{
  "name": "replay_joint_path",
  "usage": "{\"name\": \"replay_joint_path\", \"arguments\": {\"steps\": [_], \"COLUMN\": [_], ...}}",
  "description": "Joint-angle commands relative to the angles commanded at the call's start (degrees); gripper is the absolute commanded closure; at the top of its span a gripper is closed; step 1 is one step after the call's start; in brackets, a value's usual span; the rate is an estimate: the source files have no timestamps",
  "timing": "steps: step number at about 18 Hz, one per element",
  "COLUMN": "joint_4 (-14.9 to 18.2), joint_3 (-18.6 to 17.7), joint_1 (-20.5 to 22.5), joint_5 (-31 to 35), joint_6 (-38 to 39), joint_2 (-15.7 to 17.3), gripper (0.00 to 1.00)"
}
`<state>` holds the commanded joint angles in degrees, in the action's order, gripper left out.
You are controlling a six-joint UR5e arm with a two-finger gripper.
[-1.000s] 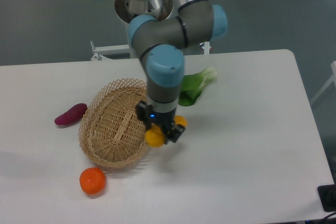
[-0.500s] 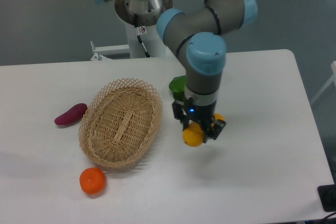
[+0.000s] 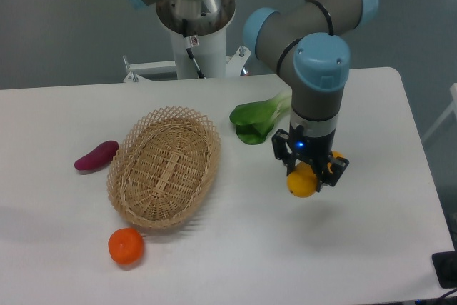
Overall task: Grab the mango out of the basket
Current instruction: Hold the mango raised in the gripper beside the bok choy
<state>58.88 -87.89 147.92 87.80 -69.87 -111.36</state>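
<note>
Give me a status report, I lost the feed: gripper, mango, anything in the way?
Gripper shut on mango, held above the table. Basket empty, off to the side. Leafy green lies behind the gripper; nothing in the way.

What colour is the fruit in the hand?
Yellow-orange: the smooth oval mango, clearest in the fixed camera view.

White table [image 3: 371, 248], rounded corners. Wicker basket [image 3: 163, 166] lies left of centre. Purple sweet potato [image 3: 96, 155] just beside basket's left rim. Orange tangerine [image 3: 126, 246] near front edge, just below basket. Leafy green vegetable [image 3: 258, 118] right of basket, toward back.
</note>
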Motion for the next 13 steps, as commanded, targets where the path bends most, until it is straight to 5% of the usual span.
{"name": "replay_joint_path", "arguments": {"steps": [13], "joint_4": [0.53], "joint_3": [0.44], "joint_1": [0.00], "joint_5": [4.05], "joint_6": [-1.05], "joint_2": [-0.97], "gripper": [0.48]}}
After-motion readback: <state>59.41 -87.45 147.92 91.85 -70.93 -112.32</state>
